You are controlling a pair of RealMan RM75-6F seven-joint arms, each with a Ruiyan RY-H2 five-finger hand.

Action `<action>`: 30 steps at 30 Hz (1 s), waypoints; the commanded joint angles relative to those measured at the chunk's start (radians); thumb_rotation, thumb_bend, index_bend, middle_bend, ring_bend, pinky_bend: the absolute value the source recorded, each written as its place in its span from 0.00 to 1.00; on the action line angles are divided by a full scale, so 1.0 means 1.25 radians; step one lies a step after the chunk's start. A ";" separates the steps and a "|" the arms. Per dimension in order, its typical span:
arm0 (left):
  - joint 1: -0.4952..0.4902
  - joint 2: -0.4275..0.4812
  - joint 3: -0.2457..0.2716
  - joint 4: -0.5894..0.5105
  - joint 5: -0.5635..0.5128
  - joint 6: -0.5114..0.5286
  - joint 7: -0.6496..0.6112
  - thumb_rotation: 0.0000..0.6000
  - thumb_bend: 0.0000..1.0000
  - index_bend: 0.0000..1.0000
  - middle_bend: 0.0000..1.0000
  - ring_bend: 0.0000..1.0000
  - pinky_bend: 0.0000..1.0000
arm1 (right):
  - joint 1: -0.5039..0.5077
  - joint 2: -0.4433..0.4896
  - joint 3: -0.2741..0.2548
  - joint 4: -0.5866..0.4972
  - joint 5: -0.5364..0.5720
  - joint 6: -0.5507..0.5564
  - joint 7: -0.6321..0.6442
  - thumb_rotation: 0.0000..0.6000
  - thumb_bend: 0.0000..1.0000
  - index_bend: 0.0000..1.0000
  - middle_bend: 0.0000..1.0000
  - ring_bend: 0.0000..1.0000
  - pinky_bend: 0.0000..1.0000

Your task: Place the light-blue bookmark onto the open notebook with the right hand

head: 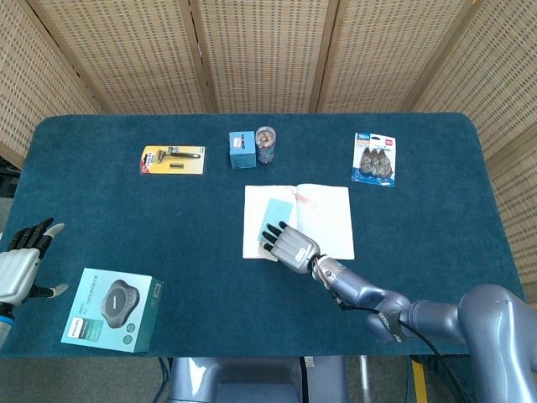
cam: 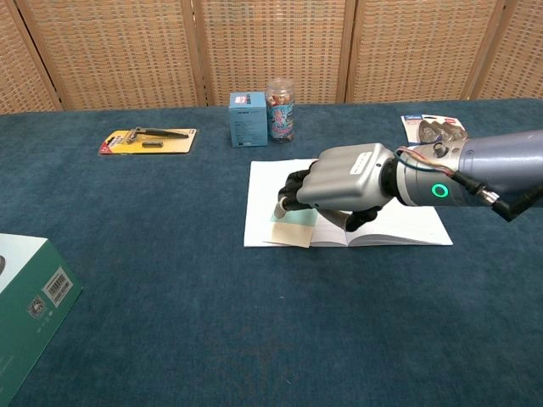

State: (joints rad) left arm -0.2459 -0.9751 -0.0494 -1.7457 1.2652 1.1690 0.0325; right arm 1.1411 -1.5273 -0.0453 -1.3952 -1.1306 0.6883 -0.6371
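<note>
At the far left edge of the head view, low in the frame, the left hand (head: 18, 267) hovers over the table's left part with its fingers spread apart and nothing between them. Just right of it, in the lower left, a teal boxed gadget (head: 112, 310) lies flat on the dark blue table cloth (head: 436, 227); its lid shows a round grey device, and the small print is too fine to read. The chest view catches only a corner of this box at its lower left, with a barcode sticker.

In the upper left of centre, a razor on a yellow blister card (head: 173, 159) lies flat; its lettering cannot be read. Right of it, near the top centre, a small blue carton (head: 242, 149) stands touching or just beside a clear jar (head: 266, 144) with a clear lid and brownish contents.

At the centre lies the open notebook (head: 323, 220), lined pages up. The light-blue bookmark (head: 275, 211) lies flat on its left page; in the chest view its near end (cam: 293, 231) shows pale cream below the hand. The right hand (head: 288, 246) is at the notebook's lower left part, palm down, fingers loosely extended and slightly apart, gripping nothing. Whether the fingertips touch the bookmark cannot be told.

In the upper right, a blister pack of correction tapes (head: 374, 159) lies flat, marked "36" at its top.
</note>
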 commanded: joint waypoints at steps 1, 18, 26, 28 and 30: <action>0.000 0.000 -0.001 0.001 -0.001 -0.001 -0.001 1.00 0.00 0.00 0.00 0.00 0.00 | -0.001 -0.007 -0.003 0.004 0.002 -0.004 -0.011 1.00 1.00 0.12 0.09 0.01 0.19; -0.007 -0.006 0.001 0.000 -0.009 -0.010 0.016 1.00 0.00 0.00 0.00 0.00 0.00 | -0.032 -0.002 -0.053 0.049 -0.078 0.019 -0.083 1.00 1.00 0.12 0.09 0.01 0.19; -0.010 -0.009 0.001 -0.001 -0.013 -0.012 0.024 1.00 0.00 0.00 0.00 0.00 0.00 | -0.048 0.037 -0.073 0.037 -0.133 0.022 -0.097 1.00 1.00 0.12 0.09 0.01 0.19; -0.010 -0.009 0.002 -0.001 -0.012 -0.012 0.025 1.00 0.00 0.00 0.00 0.00 0.00 | -0.051 0.042 -0.077 0.036 -0.142 0.020 -0.100 1.00 1.00 0.12 0.09 0.01 0.20; -0.011 -0.009 0.002 -0.002 -0.011 -0.012 0.026 1.00 0.00 0.00 0.00 0.00 0.00 | -0.055 0.046 -0.080 0.034 -0.149 0.019 -0.101 1.00 1.00 0.12 0.09 0.01 0.20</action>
State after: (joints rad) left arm -0.2591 -0.9868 -0.0464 -1.7478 1.2512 1.1536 0.0655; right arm 1.0741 -1.4720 -0.1431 -1.3511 -1.3141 0.7131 -0.7619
